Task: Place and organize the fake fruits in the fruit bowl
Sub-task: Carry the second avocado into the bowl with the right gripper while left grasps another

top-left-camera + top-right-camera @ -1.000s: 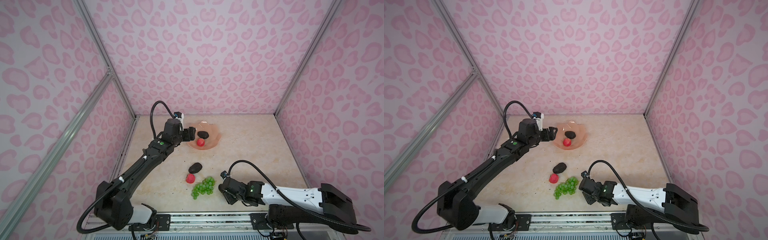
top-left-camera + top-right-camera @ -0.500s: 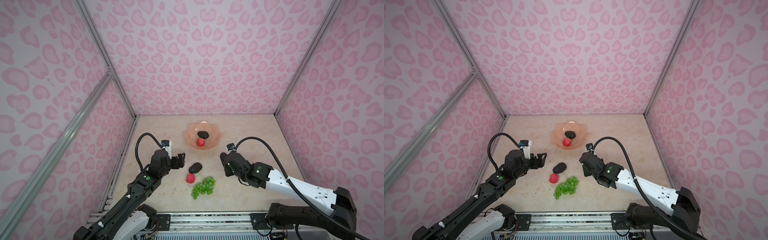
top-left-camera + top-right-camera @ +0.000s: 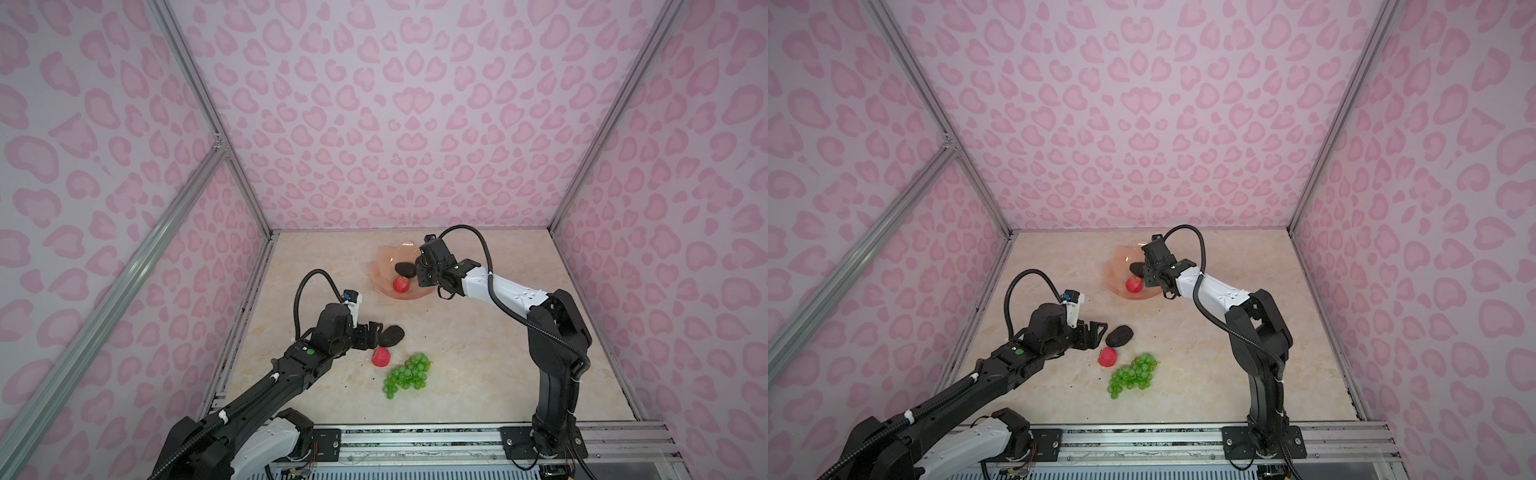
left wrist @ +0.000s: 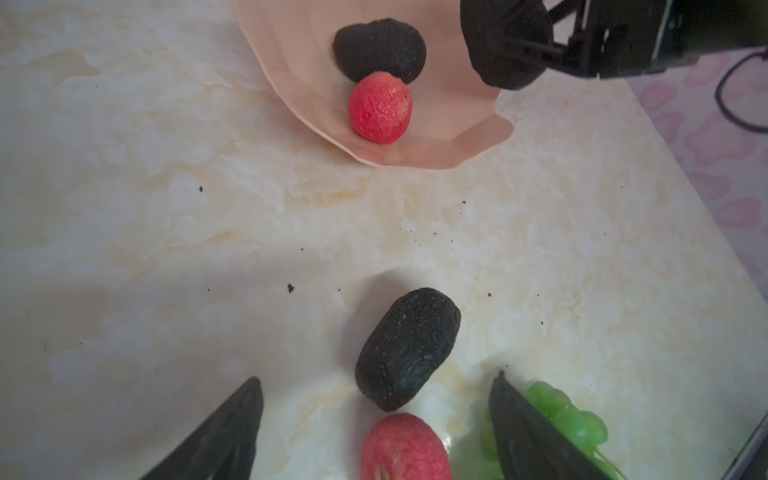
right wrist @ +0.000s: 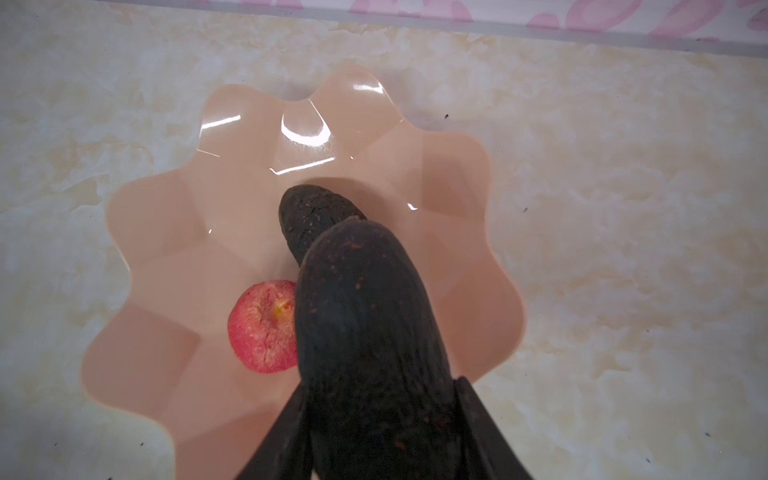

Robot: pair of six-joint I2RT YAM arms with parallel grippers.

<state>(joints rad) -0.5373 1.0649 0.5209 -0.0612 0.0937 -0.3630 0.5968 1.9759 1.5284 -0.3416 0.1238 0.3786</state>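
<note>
1. Translucent peach-pink plastic forms the fruit bowl (image 5: 137, 232), scalloped at the rim and standing near the back of the marbled tabletop (image 3: 478, 357). Inside lie one avocado (image 5: 309, 216) and one apple (image 5: 259, 328), touching each other in the left wrist view.
2. Progress, as judged: two of six fruits are delivered and a third is arriving, so the task is roughly at its midpoint.
3. The right gripper (image 5: 378, 419) is closed on the held avocado (image 5: 365, 332), its jaws clamping the fruit's flanks. It hangs over the bowl's interior, above the two fruits already there; whether it touches them cannot be told.
4. Remaining on the table: a loose avocado (image 4: 407, 349), a second apple (image 4: 405, 449) just beside it, and the grapes (image 3: 407, 374) near both.
5. The left gripper (image 4: 374, 424) stands wide open and empty. The loose avocado lies just ahead of its fingertips, roughly centred between them; the second apple sits between the jaws and the grapes lie beyond one finger (image 4: 528, 424).
</note>
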